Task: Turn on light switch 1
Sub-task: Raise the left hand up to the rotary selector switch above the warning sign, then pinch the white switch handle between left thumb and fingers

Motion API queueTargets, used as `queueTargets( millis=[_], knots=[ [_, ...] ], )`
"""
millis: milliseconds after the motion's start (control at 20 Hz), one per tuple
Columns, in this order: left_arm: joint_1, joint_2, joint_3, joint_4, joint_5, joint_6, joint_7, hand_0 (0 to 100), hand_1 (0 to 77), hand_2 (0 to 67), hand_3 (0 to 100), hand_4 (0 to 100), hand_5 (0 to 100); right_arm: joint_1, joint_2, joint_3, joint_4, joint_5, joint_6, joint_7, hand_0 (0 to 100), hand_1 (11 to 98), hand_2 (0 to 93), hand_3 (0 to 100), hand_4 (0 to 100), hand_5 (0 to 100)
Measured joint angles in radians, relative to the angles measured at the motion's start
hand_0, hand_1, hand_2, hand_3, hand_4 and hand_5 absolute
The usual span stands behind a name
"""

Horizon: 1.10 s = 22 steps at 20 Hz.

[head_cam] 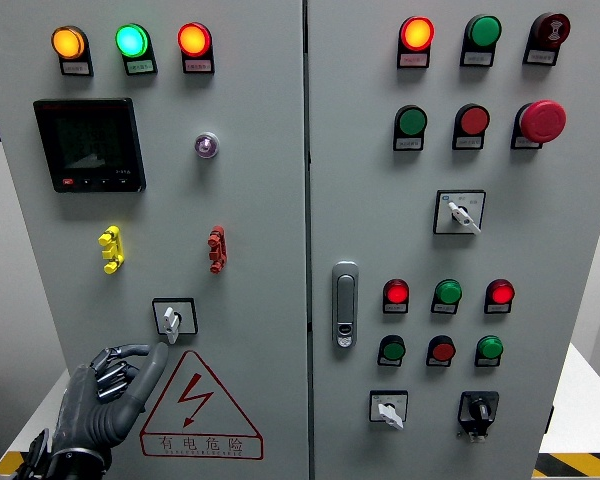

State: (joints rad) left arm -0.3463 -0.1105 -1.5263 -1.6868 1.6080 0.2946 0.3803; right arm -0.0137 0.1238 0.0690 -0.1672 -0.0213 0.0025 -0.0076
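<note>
A small rotary selector switch (173, 318) with a white knob in a black square frame sits low on the left cabinet door (250, 180). Its knob points roughly straight up. My left hand (130, 372), dark grey, comes up from the lower left corner just below and left of that switch. One finger (156, 358) is stretched out, its tip almost touching the frame's lower left corner. The other fingers are curled in and hold nothing. The right hand does not show.
A red electrical warning triangle (198, 400) lies right of the hand. Above the switch are a yellow (111, 249) and a red toggle (216, 249), a black meter (89, 145) and three lit lamps. The right door carries a handle (345, 304), buttons, more selectors and an emergency stop (542, 121).
</note>
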Motion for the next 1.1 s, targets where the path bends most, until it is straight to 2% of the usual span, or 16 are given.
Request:
queueTargets(
  millis=[150, 300, 600, 750, 1100],
  knots=[
    [-0.018, 0.000, 0.001, 0.001, 0.009, 0.002, 0.016, 0, 59.9, 45.3, 85, 98, 77, 0.000, 0.0004, 0.000, 0.000, 0.000, 0.000, 0.000, 0, 19.5, 0.0, 19, 19, 11],
    [-0.034, 0.000, 0.002, 0.006, 0.051, 0.002, 0.063, 0, 61.8, 45.9, 84, 98, 77, 0.000, -0.0002, 0.000, 0.000, 0.000, 0.000, 0.000, 0, 19.6, 0.0, 19, 19, 11],
    [-0.075, 0.000, 0.019, 0.032, 0.062, 0.005, 0.079, 0, 61.3, 46.4, 84, 97, 76, 0.000, -0.0005, 0.000, 0.000, 0.000, 0.000, 0.000, 0, 19.5, 0.0, 19, 19, 11],
    [-0.101, 0.000, 0.021, 0.049, 0.062, 0.030, 0.088, 0, 61.1, 46.5, 83, 97, 76, 0.000, -0.0008, 0.000, 0.000, 0.000, 0.000, 0.000, 0, 19.5, 0.0, 19, 19, 11],
    [-0.110, 0.000, 0.030, 0.054, 0.063, 0.048, 0.100, 0, 60.7, 48.0, 83, 97, 76, 0.000, -0.0008, 0.000, 0.000, 0.000, -0.001, 0.000, 0, 19.5, 0.0, 19, 19, 11]
  ],
)
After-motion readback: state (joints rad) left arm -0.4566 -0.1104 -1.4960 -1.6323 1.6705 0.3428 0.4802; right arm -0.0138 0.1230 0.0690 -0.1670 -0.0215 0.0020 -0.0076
